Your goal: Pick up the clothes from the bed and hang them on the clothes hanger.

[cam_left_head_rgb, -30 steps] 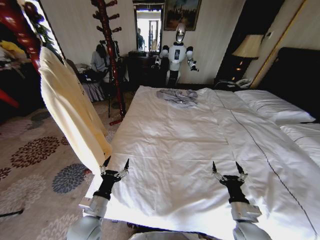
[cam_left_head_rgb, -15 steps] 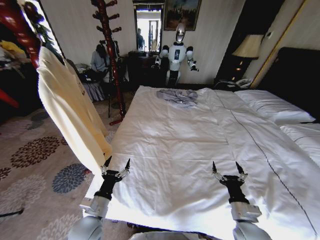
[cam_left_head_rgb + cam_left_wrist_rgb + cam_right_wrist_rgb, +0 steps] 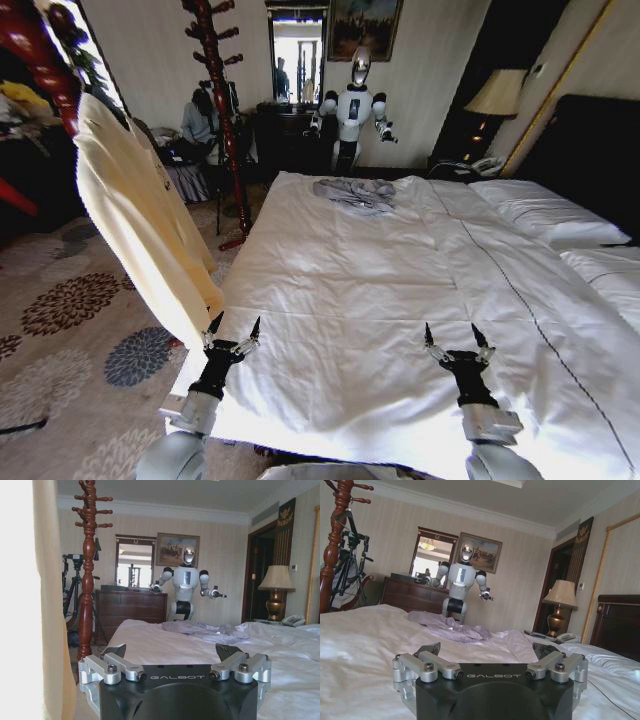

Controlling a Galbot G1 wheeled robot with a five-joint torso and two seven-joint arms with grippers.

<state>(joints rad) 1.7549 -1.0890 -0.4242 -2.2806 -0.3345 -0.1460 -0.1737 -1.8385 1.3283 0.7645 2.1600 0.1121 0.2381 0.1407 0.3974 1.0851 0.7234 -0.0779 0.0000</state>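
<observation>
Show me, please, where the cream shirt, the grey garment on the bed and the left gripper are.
cream shirt (image 3: pixel 140 220): head view, middle of the hanging fabric.
grey garment (image 3: pixel 355 193): head view, centre of the crumpled pile.
left gripper (image 3: pixel 232 330): head view, midway between its open fingertips.

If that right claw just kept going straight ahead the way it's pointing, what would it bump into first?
Probably the white robot standing beyond the far end of the bed; the right gripper, open, points level above the sheet towards it, though depth is hard to judge.

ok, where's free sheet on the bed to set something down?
Bare bed: the wide stretch from the two open grippers, left and right, up to the grey-blue garment. Taken: that garment at the far edge, pillows on the right. The cream shirt crowds the left edge.
</observation>
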